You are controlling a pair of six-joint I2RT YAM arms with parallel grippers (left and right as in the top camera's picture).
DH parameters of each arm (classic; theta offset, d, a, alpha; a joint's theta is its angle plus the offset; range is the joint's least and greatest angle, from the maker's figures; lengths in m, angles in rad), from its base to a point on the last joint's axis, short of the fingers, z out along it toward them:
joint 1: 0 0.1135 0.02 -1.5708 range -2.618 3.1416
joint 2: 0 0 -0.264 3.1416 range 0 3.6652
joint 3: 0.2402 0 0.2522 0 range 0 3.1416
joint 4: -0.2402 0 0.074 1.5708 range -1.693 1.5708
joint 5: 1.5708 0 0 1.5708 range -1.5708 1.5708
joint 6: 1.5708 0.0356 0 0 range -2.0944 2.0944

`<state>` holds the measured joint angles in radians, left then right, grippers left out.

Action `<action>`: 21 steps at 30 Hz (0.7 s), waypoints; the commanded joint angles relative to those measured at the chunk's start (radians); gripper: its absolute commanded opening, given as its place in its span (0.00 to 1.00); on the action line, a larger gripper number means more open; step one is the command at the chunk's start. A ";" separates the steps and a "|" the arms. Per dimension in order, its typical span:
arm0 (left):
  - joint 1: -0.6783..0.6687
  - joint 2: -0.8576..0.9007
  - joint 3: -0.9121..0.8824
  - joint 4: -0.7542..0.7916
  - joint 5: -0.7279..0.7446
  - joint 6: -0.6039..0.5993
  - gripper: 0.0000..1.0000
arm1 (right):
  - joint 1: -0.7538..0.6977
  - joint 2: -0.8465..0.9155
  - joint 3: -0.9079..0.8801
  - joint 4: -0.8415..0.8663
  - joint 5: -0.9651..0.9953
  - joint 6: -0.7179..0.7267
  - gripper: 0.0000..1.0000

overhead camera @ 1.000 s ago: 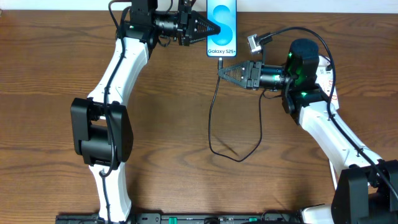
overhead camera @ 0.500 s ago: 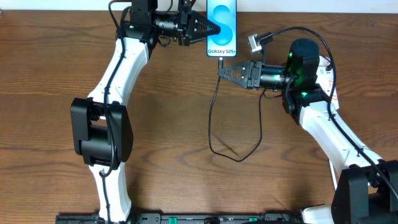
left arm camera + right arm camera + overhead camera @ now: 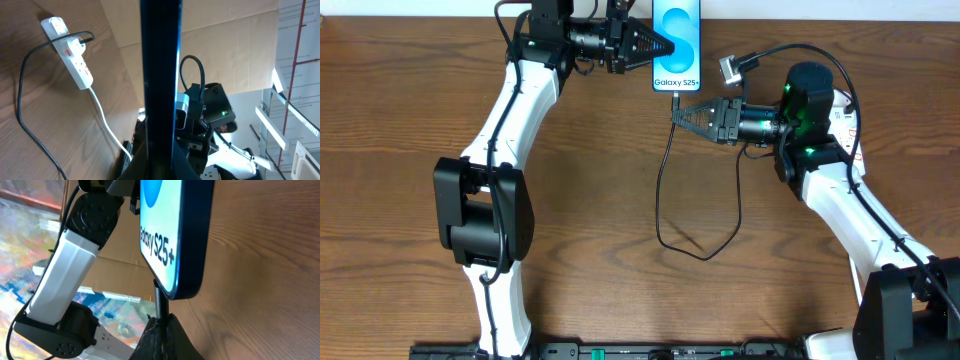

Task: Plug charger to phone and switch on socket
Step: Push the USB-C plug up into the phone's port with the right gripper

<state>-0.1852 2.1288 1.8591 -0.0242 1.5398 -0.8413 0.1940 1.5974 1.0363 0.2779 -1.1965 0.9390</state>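
The phone (image 3: 677, 45) is held up near the table's far edge, its screen blue with "Galaxy S25+". My left gripper (image 3: 663, 45) is shut on its left side; in the left wrist view the phone (image 3: 160, 75) shows edge-on between the fingers. My right gripper (image 3: 676, 113) is shut on the charger's plug tip (image 3: 159, 300), just below the phone (image 3: 170, 235). The tip meets the phone's bottom edge. The black charger cable (image 3: 660, 200) loops down over the table. The socket (image 3: 75, 57) is a white strip with red markings; in the overhead view it is mostly hidden under my right arm.
The socket's white cord (image 3: 105, 120) runs across the wood toward my right arm's base. The charger's loop (image 3: 705, 255) lies mid-table between the arms. The left arm (image 3: 510, 110) spans the left side and the right arm (image 3: 840, 200) the right side.
My right gripper has stayed at the phone's bottom edge with the plug tip. The left gripper and the phone have not moved.
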 commanded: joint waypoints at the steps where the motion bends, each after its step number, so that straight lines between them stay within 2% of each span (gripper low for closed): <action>1: -0.003 -0.048 0.011 0.011 0.032 0.002 0.07 | -0.005 0.005 -0.003 0.000 0.002 0.007 0.01; 21: -0.002 -0.048 0.011 0.011 0.032 0.024 0.07 | -0.005 0.005 -0.003 0.011 0.001 0.008 0.01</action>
<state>-0.1852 2.1288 1.8591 -0.0242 1.5398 -0.8375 0.1940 1.5974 1.0363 0.2855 -1.1969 0.9394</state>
